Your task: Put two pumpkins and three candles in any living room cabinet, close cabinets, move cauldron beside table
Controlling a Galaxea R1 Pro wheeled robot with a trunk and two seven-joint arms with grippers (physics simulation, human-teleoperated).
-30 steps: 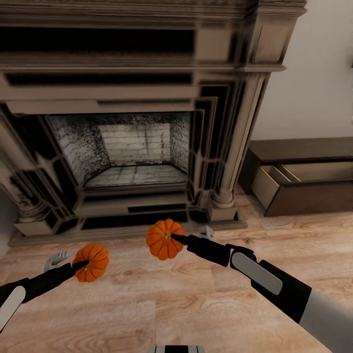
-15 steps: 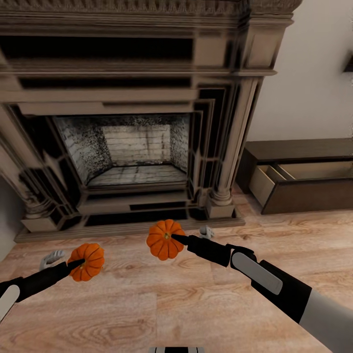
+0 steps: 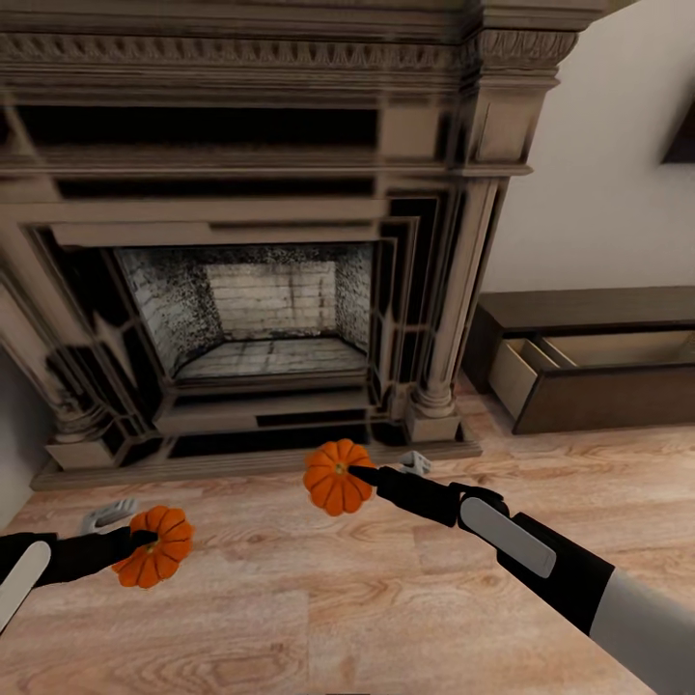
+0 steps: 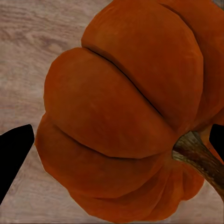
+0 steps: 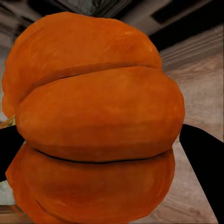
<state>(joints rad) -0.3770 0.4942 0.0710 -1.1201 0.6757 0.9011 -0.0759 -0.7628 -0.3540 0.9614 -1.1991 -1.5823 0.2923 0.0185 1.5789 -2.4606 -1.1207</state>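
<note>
From the head view, the robot carries one pumpkin in each arm in front of the fireplace (image 3: 251, 280): the left gripper (image 3: 135, 552) is clamped on the left pumpkin (image 3: 154, 562), low over the wood floor (image 3: 319, 608), and the right gripper (image 3: 367, 477) is clamped on the right pumpkin (image 3: 338, 479), held a little higher and nearer the hearth. Off to the right, the cabinet (image 3: 589, 362) stands against the wall with one drawer pulled out, its pale inside showing and well apart from both pumpkins. In the left wrist view, the left pumpkin (image 4: 126, 112) is deep orange with smooth, rounded ribs and a short, brown, woody stem at one side; the dark fingertips (image 4: 14, 154) sit at either flank. It looks rigid and light, and its smooth, curved skin could slip, so a hold across the widest part, with the pads seated in the grooves between ribs, seems safest. In the right wrist view, the right pumpkin (image 5: 98, 121) shows the same smooth orange lobes, pinched across its middle between the dark fingers (image 5: 200, 158).
</note>
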